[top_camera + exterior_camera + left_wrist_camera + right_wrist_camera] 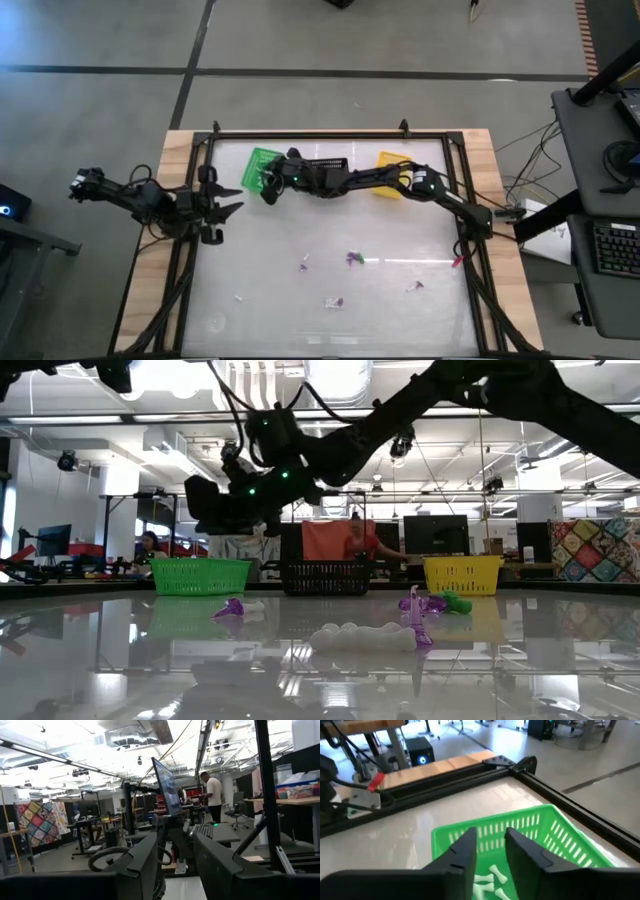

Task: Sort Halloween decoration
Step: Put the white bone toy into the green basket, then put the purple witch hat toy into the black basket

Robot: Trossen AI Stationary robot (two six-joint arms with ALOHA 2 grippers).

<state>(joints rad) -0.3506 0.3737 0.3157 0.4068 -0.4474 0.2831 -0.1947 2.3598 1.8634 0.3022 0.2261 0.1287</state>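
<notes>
Hovering my right tool (487, 851) over the green basket (560, 837) at the far left of the basket row, I read this as the drop-off step of the sort. Its two fingers stand a little apart with nothing visible between them, and below them small white bone-shaped trinkets (490, 882) lie on the basket floor, so I judge the piece is delivered. From above, the right arm stretches across the far side of the table (270, 300), passing over the black basket (332, 160), with the yellow basket (390, 160) near its elbow.

My left tool (228, 200) waits at the table's left edge, well apart from everything, its fingers partly spread and empty.

The rest of the Halloween decoration (352, 259) lies scattered across the near middle of the table: purple bits, a white one (303, 265), more toward the near edge (333, 301) and the right (416, 286). The level camera shows a white piece (362, 637), purple ones (416, 608) and a green one (456, 603) on the glossy surface.

Next, I think, I must lift the right tool clear of the basket rim, swing it back toward the scattered pieces, and pick one. These trinkets are tiny and the surface is slick, so the descent calls for fingers centred squarely over the piece and closing low, right at the table, before choosing the matching basket.
</notes>
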